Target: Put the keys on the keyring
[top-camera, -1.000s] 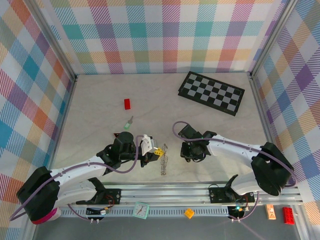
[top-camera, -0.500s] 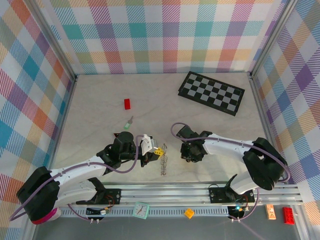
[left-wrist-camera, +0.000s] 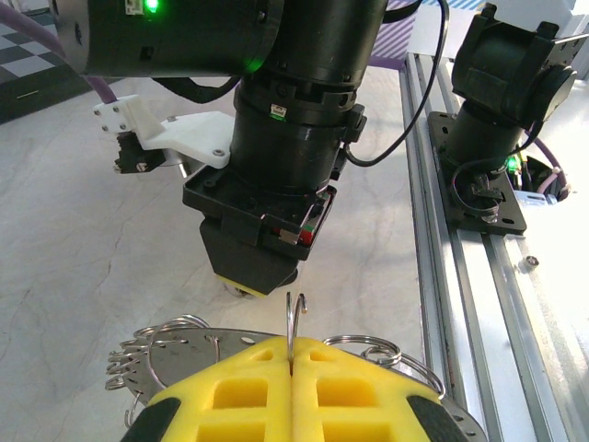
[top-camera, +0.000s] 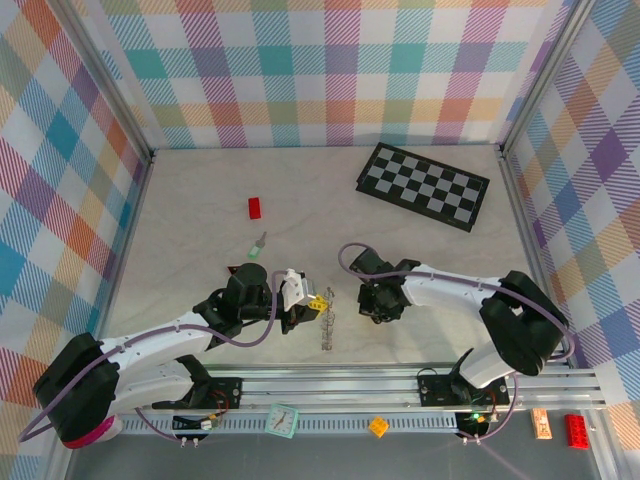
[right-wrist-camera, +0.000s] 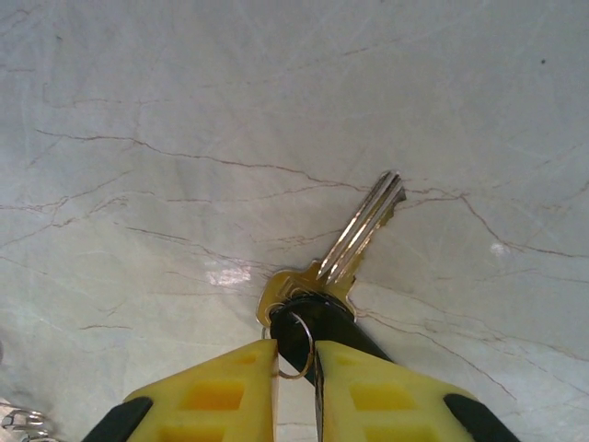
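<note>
Currently: left end effector (left-wrist-camera: 291, 354) pressed shut on keyring (left-wrist-camera: 291, 318); right end effector (right-wrist-camera: 296, 354) closing on black key (right-wrist-camera: 354, 241) on desk (top-camera: 200, 200); green key (top-camera: 258, 245) apart. Neither key threaded yet.

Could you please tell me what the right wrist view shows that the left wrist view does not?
Right wrist view: a silver metal key with a black head lies on the pale marbled table, its head between the yellow fingertips of the right gripper. Left wrist view: the left gripper is shut on a strand of the silver wire keyring, with the aluminium rail alongside. Both: that table and yellow gripper pads.
</note>
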Motion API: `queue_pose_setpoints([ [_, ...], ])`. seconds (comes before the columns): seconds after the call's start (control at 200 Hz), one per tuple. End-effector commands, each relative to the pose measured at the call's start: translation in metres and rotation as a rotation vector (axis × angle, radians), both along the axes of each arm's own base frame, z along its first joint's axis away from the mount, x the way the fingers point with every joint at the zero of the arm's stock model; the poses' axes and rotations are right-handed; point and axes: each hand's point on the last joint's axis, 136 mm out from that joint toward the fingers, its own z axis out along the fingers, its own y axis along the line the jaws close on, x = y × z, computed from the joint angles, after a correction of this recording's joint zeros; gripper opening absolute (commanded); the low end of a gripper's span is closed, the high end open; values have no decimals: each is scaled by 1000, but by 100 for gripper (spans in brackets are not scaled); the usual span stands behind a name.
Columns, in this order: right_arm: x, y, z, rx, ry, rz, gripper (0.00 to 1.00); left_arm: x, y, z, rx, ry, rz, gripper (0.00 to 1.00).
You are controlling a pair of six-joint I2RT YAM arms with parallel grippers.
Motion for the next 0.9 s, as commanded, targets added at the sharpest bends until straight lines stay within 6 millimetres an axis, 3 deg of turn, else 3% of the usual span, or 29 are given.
queue_pose_setpoints([
  [0.0,5,1,2,-9,-3,-5,18,1,-6,12,-20,-34,-17,0],
  [0.26,8,2,3,-23,-9,-8,17,1,-6,12,-18,-34,-16,0],
  [0.615,11,-1,5,-49,-19,10,2,1,-6,13,-19,-35,-17,0],
  [0.895,13,4,4,-55,-10,47,13,1,-5,12,-18,-36,-17,0],
])
